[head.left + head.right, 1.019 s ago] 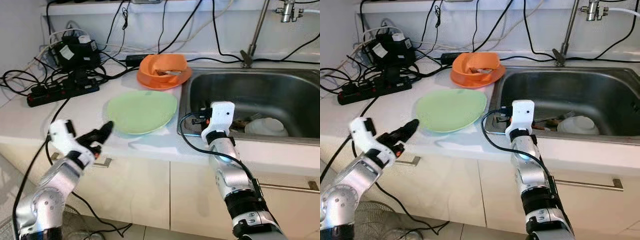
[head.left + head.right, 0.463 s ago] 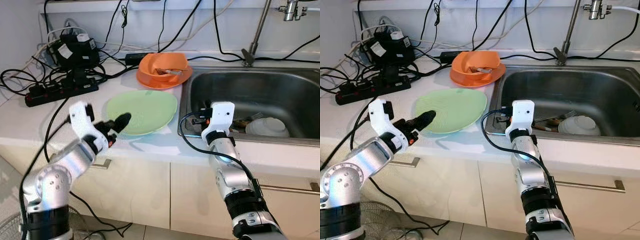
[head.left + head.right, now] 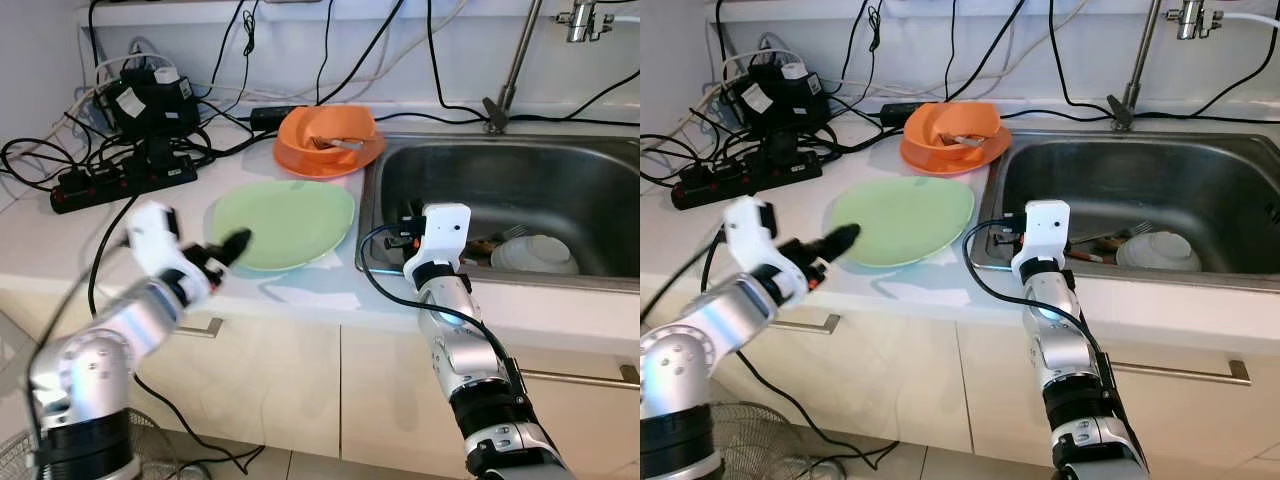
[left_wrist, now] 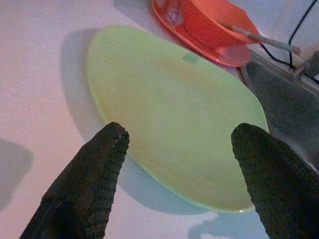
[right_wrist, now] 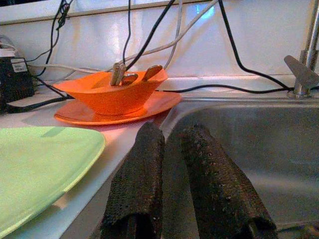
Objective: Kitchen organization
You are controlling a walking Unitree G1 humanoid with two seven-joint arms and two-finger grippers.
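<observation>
Left gripper (image 4: 174, 144) at the green plate (image 3: 283, 222)
Fingers spread wide (right gripper (image 5: 172, 174) nearly closed); plate looks stiff, slick, breakable — pinch its near-left rim.

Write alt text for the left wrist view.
The left claw, open, frames a green plate lying on a white counter, one black finger at each side of the plate's near edge. Beyond the plate sits an orange bowl on an orange plate, with a utensil in the bowl.
</observation>
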